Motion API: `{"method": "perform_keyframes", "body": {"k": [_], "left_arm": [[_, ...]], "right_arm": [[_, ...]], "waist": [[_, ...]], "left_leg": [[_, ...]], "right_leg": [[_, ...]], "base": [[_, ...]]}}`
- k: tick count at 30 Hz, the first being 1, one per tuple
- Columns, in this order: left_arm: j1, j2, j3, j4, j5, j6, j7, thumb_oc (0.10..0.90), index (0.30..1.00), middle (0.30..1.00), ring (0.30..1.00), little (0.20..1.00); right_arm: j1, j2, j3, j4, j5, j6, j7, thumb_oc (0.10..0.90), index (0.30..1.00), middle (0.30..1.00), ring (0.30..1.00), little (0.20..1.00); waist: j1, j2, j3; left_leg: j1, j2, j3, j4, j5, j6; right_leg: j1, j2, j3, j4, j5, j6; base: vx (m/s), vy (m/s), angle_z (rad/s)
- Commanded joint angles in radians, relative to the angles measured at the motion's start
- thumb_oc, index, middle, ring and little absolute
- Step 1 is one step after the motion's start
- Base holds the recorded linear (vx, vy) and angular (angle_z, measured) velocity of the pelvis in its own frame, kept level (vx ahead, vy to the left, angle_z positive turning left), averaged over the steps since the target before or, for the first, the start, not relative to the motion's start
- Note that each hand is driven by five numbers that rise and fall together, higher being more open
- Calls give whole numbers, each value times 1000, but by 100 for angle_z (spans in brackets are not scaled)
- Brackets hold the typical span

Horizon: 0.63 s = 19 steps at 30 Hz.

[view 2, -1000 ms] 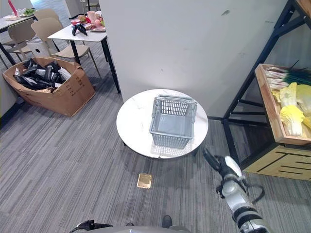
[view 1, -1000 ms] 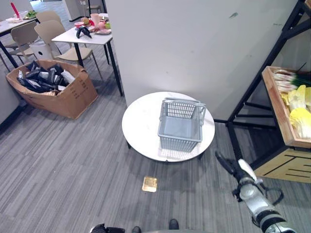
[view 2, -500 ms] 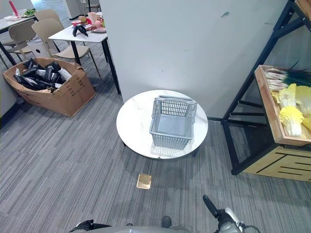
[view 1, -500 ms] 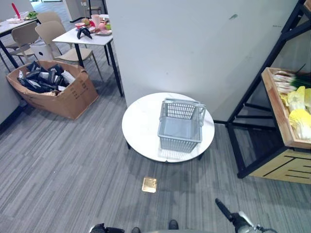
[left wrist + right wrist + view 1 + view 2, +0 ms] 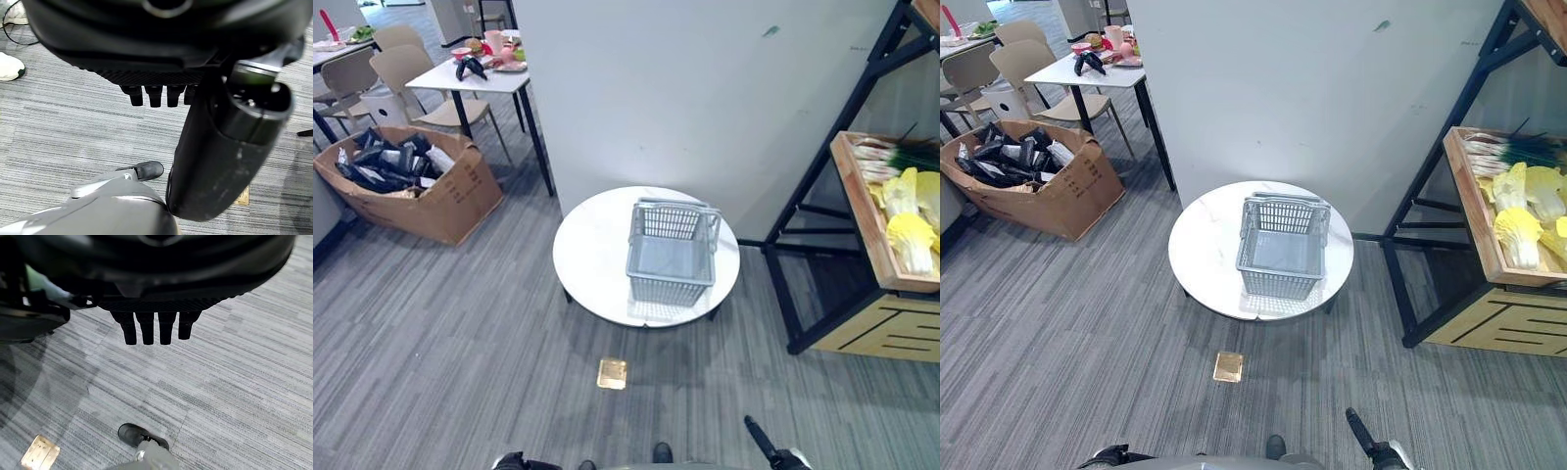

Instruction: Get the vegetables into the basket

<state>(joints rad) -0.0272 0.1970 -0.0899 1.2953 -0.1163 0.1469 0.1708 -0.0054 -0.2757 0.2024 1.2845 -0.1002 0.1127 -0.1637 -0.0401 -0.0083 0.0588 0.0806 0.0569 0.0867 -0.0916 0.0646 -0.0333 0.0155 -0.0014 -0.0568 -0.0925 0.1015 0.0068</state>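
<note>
A: Nearest to us, our right robot hand (image 5: pixel 766 446) has dropped from where it was raised a second ago, short of the worktop; now just a dark finger pokes up at the bottom of the head views. In its own wrist view the fingers (image 5: pixel 146 330) hang straight and apart, holding nothing over the grey carpet.

B: And our left robot hand (image 5: pixel 161 93) hangs low too, fingers relaxed and empty. So neither hand carries a vegetable.

A: Further out, the light grey plastic mesh basket (image 5: pixel 671 255) sits toward the right edge of the round white marble-look worktop (image 5: pixel 592 259), handles down. We see nothing in it.

B: The view has also swung a little, so more of the wooden crate shelf (image 5: pixel 1484 264) on the black metal rack shows at the right. The pale yellow-green cabbages (image 5: pixel 1518 230) and the bunch of green onions (image 5: pixel 1513 149) lie there, well apart from the basket.

A: So we judge the vegetables are not yet in the basket, and the lowered arm is no nearer to them.
</note>
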Motion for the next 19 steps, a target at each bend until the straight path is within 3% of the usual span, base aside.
{"method": "perform_keyframes", "body": {"k": [1,19], "left_arm": [[-11,7,-45,83,52,10,14,900,1000,1000,1000,1000],[-15,4,-57,99,70,9,3,900,1000,1000,1000,1000]], "right_arm": [[-85,-16,20,49,31,-10,-42,900,1000,1000,1000,1000],[-84,1,29,68,46,-16,-26,900,1000,1000,1000,1000]], "waist": [[2,-38,7],[0,-38,5]], "left_leg": [[10,-22,-35,4,-40,-30],[15,-20,-35,4,-43,-30]], "right_leg": [[52,-74,-6,23,-48,112],[58,-72,-7,20,-50,110]], "base": [[0,0,0],[0,0,0]]}}
